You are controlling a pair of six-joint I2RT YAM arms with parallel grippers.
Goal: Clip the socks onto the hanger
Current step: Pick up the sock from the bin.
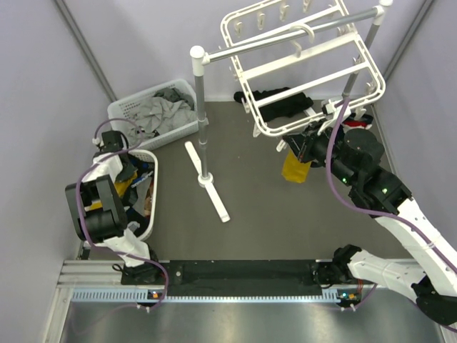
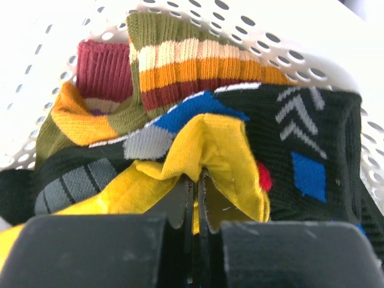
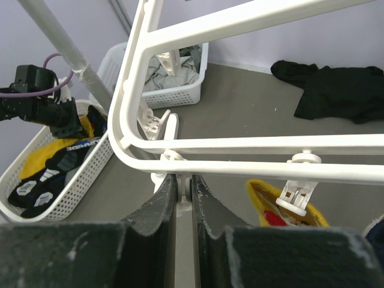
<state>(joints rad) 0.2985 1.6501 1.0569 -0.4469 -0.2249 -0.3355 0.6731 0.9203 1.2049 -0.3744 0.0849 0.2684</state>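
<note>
Hanger (image 3: 240, 144): large white plastic rectangular frame with cross bars and small dangling clips. It is hooked over the top bar of the grey pole rack (image 1: 202, 121) and sits tilted. The right tool (image 3: 185, 183) is closed on a small clip hanging from its near rim.

One yellow sock with a red mark (image 1: 295, 166) is already clipped and hangs from that rim, right of the rack's upright.

Remaining socks are heaped well left of the rack's foot. They include a yellow-orange sock (image 2: 222, 150) on top, bunched and pinched by the left tool (image 2: 197, 180), and a black sock with blue and grey marks (image 2: 312, 156) beside it. An olive sock with cream, orange and maroon stripes (image 2: 198, 60) lies behind.
</note>
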